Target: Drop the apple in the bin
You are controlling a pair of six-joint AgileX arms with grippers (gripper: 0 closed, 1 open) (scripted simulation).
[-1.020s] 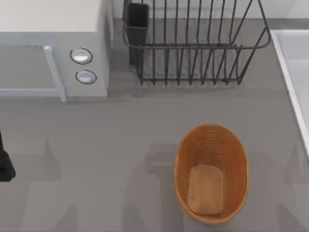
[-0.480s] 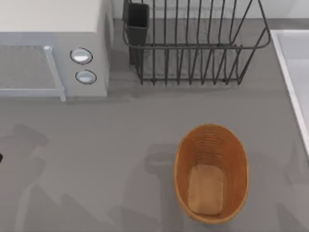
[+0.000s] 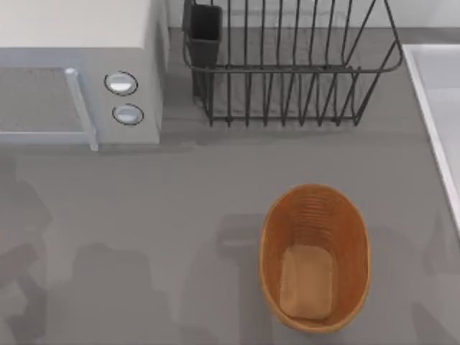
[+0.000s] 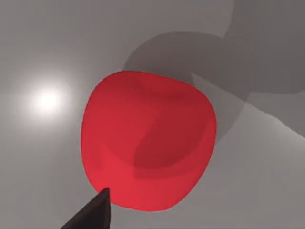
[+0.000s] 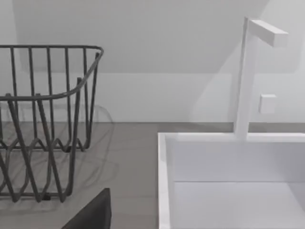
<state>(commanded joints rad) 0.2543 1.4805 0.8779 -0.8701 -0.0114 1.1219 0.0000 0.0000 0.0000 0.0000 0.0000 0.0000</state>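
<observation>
The apple (image 4: 147, 148) sits on the grey bench (image 3: 180, 201) right under the left arm's wrist camera, close up, with one dark tip of the left fingers (image 4: 93, 213) poking in at its edge; whether those fingers are spread or closing I cannot tell, and I would not say the fruit is gripped yet. From above, the bin (image 3: 315, 257) stands low on the bench's right half, hollow and waiting, its pale bottom bare. The worry, to my eye, is the fruit itself: round and smooth, it could roll away if one finger touches it first, or squirt out of an off-centre pinch. The bin is also well away from the left side, so a weak hold might give out on the crossing. The bench is flat, plain and matte, scattered with soft shadows. Behind stand a microwave (image 3: 79, 72) at the left, a black wire dish rack (image 3: 287, 72) in the middle and a white sink (image 5: 228, 191) with its tap (image 5: 252, 71) at the right, which the right arm's camera faces; a dark sliver of the right fingers (image 5: 93, 214) shows there, state unclear.
</observation>
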